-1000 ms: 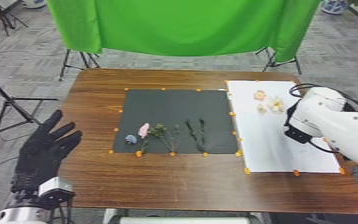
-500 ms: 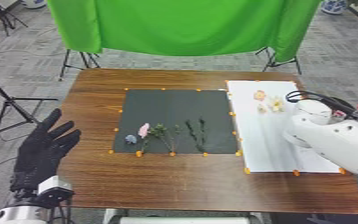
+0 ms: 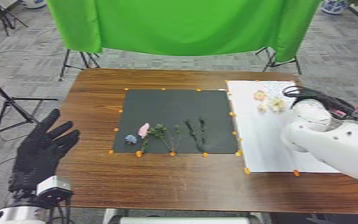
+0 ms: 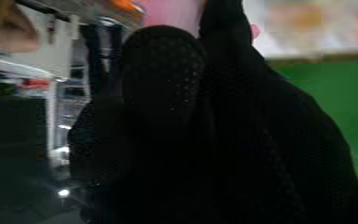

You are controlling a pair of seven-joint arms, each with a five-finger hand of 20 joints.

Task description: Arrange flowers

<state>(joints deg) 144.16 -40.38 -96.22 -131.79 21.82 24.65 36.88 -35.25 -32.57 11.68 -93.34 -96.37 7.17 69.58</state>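
Brown wood table (image 3: 202, 191) right of the straight fingers on your left hand (image 3: 39, 156); green cloth (image 3: 175, 25) beyond them, grey floor (image 3: 33, 62) around. Right hand (image 4: 184, 150): can't tell its grip.

One table (image 3: 193, 187), one black sheet (image 3: 175, 107), one white sheet (image 3: 269, 145); one pink flower (image 3: 143, 130), one blue flower (image 3: 130, 139), two dark sprigs (image 3: 202, 131).

Brown woodgrain table (image 3: 193, 192), green cloth (image 3: 184, 27)

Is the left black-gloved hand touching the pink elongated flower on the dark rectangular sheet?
Apart. In the head view, a strip of brown wooden table and part of the sheet lie between the left hand and the pink flower.
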